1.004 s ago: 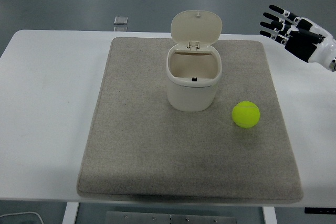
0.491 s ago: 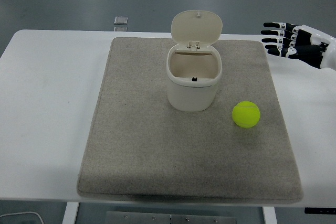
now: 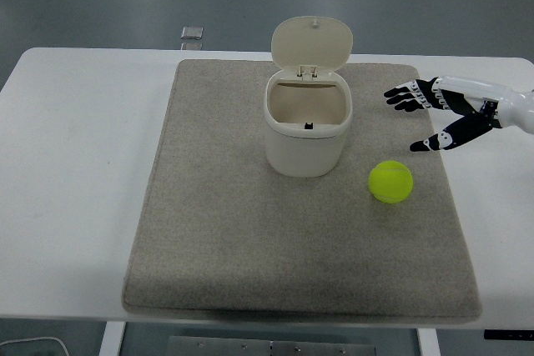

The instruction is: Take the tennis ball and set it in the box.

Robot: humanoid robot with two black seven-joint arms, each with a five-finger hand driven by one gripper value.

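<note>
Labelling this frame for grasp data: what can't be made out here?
- Head view: the bin's floor, hidden by its own front wall.
- Small object at the table's far edge: too small to identify.
- Right hand: its arm is cut off by the right edge.

The right hand (image 3: pixel 434 114), fingers spread, hangs at the frame's right with bare mat (image 3: pixel 217 231) between it and the tennis ball (image 3: pixel 391 182) just below. The only obstacle is the box (image 3: pixel 308 127) at center (lid upright), left of the ball and apart from it.

Grey mat (image 3: pixel 234 231) on white table (image 3: pixel 75 172)
</note>
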